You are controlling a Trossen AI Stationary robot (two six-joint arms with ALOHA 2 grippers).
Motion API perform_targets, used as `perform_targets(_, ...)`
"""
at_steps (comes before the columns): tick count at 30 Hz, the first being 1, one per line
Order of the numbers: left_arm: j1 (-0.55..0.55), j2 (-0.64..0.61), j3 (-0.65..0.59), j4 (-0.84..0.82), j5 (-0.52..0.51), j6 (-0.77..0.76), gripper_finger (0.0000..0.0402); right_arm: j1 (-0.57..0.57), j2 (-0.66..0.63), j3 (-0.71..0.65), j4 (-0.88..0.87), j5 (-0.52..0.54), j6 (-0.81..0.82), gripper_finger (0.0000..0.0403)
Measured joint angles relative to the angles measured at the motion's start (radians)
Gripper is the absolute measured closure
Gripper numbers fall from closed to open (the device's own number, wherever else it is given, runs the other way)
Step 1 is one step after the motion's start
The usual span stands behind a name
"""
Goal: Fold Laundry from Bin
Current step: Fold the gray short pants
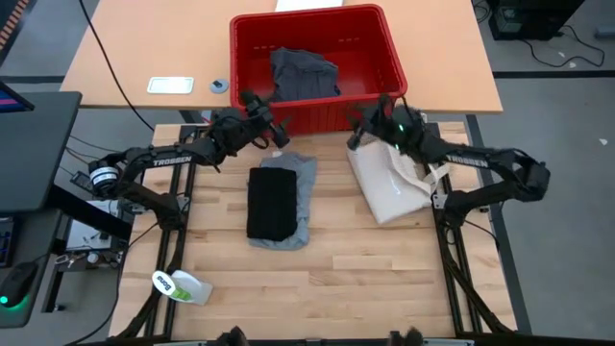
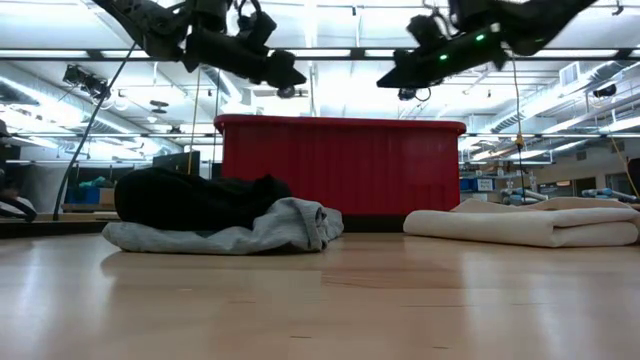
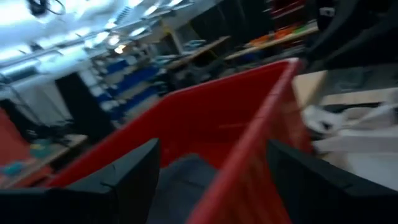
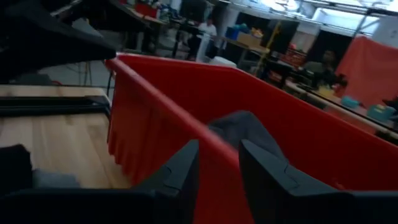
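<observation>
The red bin (image 1: pixel 389 58) stands at the table's far edge with a dark grey garment (image 1: pixel 304 75) crumpled on its floor. In front of it a folded black garment (image 1: pixel 273 202) lies on a light grey shirt (image 1: pixel 302 197) spread on the table. My left gripper (image 1: pixel 279 130) hovers open above the bin's near left corner; its wrist view looks along the near rim (image 3: pixel 249 155). My right gripper (image 1: pixel 356 123) hovers above the near right corner, level, its fingers (image 4: pixel 180 171) a narrow gap apart with nothing between them. Both grippers hang higher than the rim in the low view.
A cream tote bag (image 1: pixel 389 183) lies flat on the table's right side, under the right arm. A white and green bottle (image 1: pixel 183 285) lies near the front left corner. Left of the bin, the far tabletop carries a tape roll (image 1: pixel 219 85) and a white card (image 1: pixel 171 85).
</observation>
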Motion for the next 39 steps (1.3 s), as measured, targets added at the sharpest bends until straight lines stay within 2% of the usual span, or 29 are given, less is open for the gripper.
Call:
perform_targets(5,0.086,0.000,0.000,0.021,0.008,0.056,0.0107,-0.135,0.183,0.214,-0.077,-0.150,-0.026,0.0281)
perform_targets(10,0.198,-0.014,0.000,0.020,0.117,0.007,0.0107,-0.228,0.369,0.508,-0.220,-0.225,-0.072,0.0281)
perform_targets(13,0.254,-0.026,0.000,0.016,0.206,-0.055,0.0107,-0.273,0.477,0.696,-0.306,-0.320,-0.072,0.0281)
perform_targets(16,0.295,-0.026,0.000,-0.006,0.234,-0.086,0.0107,-0.305,0.599,0.879,-0.382,-0.420,-0.064,0.0280)
perform_targets(23,0.334,-0.026,0.000,-0.048,0.234,-0.101,0.0107,-0.327,0.888,1.301,-0.560,-0.474,-0.070,0.0279)
perform_targets(28,0.334,-0.026,0.000,-0.076,0.234,-0.099,0.0107,-0.333,1.072,1.549,-0.653,-0.484,-0.081,0.0279)
perform_targets(29,0.334,-0.026,0.000,-0.084,0.234,-0.099,0.0107,-0.335,1.102,1.576,-0.654,-0.485,-0.081,0.0279)
perform_targets(33,0.334,-0.026,0.000,-0.106,0.234,-0.099,0.0107,-0.349,1.127,1.524,-0.544,-0.461,-0.090,0.0279)
perform_targets(39,0.334,-0.026,0.002,-0.086,0.234,-0.098,0.0107,-0.375,1.143,1.524,-0.587,-0.455,-0.077,0.0277)
